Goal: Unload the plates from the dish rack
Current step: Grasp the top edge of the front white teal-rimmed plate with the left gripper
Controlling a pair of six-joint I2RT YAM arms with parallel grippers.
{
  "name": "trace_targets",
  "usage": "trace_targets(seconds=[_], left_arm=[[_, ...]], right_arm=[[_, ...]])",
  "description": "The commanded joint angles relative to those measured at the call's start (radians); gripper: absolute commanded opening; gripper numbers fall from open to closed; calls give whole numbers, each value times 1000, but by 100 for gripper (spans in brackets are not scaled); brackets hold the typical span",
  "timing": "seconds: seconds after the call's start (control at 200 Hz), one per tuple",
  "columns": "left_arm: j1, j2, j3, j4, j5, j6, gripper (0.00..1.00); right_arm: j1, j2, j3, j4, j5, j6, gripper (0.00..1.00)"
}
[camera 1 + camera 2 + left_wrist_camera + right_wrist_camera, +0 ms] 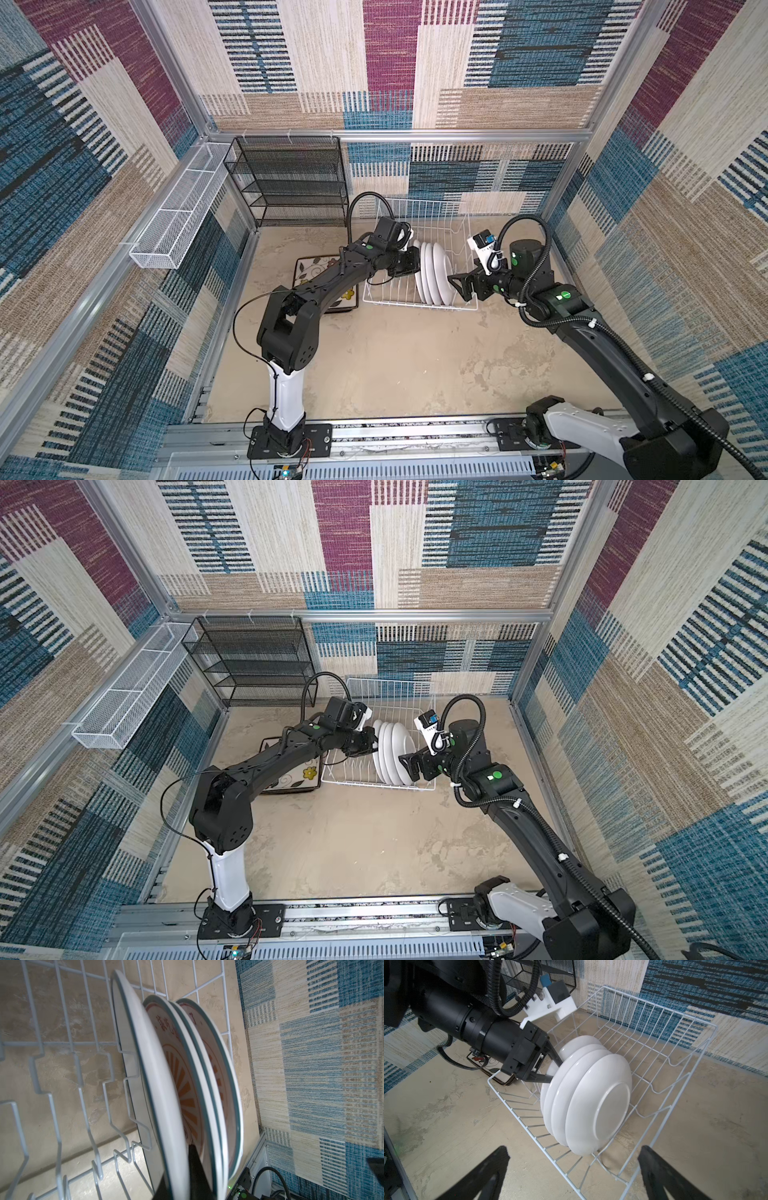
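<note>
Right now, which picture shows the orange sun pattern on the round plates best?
The left wrist view: the round plates show orange sunburst faces close up. The right wrist view and both top views show only their white backs.

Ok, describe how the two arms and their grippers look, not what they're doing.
The left arm and right arm are black, each with a white segment above the base and round green dots at joints. Black corrugated hoses loop over the wrists, where white brackets carry cameras. The left gripper and right gripper have slim, black, wedge-shaped fingers.
</note>
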Motion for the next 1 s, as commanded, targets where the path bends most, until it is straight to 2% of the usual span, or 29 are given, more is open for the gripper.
trace_targets(seconds=[0.0,0.366,0.486,0.992], left_arm=[[-20,26,-16,-63,19,-89,0],[-45,-19,-36,-30,1,-145,0],[-45,-37,-33,-15,41,-155,0],[-51,-91,-28,-56,32,-117,0]], right_arm=[[-7,-1,5,32,5,-5,100],[-26,24,30,28,5,-7,100],[-29,37,47,26,4,-7,100],[-32,33,64,59,15,22,100]])
